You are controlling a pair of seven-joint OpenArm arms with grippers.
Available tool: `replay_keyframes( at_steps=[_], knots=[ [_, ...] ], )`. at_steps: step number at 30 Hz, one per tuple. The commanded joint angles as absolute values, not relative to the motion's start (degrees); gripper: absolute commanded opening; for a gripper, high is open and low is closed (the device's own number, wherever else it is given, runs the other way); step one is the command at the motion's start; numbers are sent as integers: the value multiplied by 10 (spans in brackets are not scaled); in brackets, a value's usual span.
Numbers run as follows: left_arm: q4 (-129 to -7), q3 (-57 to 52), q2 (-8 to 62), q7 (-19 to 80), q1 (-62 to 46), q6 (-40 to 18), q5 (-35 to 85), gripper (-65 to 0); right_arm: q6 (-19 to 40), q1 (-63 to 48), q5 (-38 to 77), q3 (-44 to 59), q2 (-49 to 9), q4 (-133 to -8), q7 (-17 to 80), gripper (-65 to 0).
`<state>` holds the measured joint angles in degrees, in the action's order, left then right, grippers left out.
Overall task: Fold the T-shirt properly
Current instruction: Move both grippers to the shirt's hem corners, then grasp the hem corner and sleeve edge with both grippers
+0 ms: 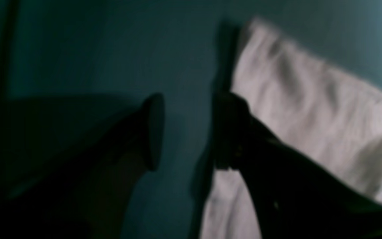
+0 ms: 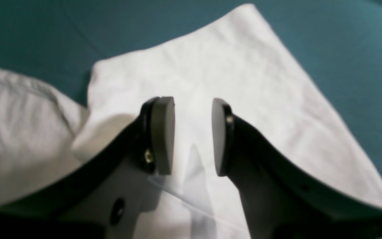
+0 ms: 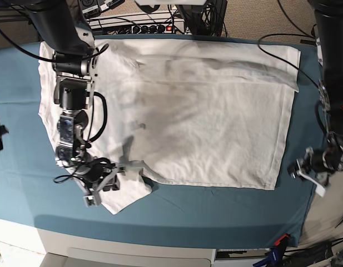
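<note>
Over the sleeve at about 8 o'clock in the base view, the right gripper (image 2: 192, 136) hangs with its jaws parted and nothing between them; its wrist camera shows bare white cloth in the gap. At 4 o'clock, the left gripper (image 1: 186, 131) sits low at the hem edge, jaws apart, one finger (image 1: 230, 132) over the white fabric and the other over the teal table cloth (image 1: 111, 49). That view is dark and blurred, so I cannot tell whether any cloth is caught.

Outward from both, the T-shirt (image 3: 204, 117) lies flat across the middle of the surface, collar end toward 9 o'clock, hem toward 3 o'clock, and lightly wrinkled. The near sleeve (image 3: 124, 194) lies nearly flat beneath the right gripper. The far side appears to have been folded in already, in my judgement.

Risks noted:
- The left gripper straddles the boundary between shirt and table cloth. Closing there could pinch both layers and drag the covering along.
- A shallow bite on thin fabric may slip during lifting.
- The sleeve could be trapped in a fold, leaving a lump.
- Uneven lifting by the two arms would skew the crease.
</note>
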<state>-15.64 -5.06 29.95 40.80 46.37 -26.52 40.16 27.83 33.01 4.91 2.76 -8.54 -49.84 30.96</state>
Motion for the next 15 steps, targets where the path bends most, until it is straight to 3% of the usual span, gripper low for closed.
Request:
replay_keyframes(
  at_steps=[1,10,13,15],
  knots=[
    [-165,-52,298,405,480,-268,408,-425,274,351,53,24,-90,-508,291,-456],
    [-171,-52,234,389,477,-269,404,-427,272,351,46,23,-95,-508,298,-456],
    [-171,-52,228,388,483,-270,402,-516,260,351,40,24,-100,-508,298,-456],
    [-171,-52,231,380,488,-269,402,-581,221,351,40,24,-107,-508,298,-456]
  ],
)
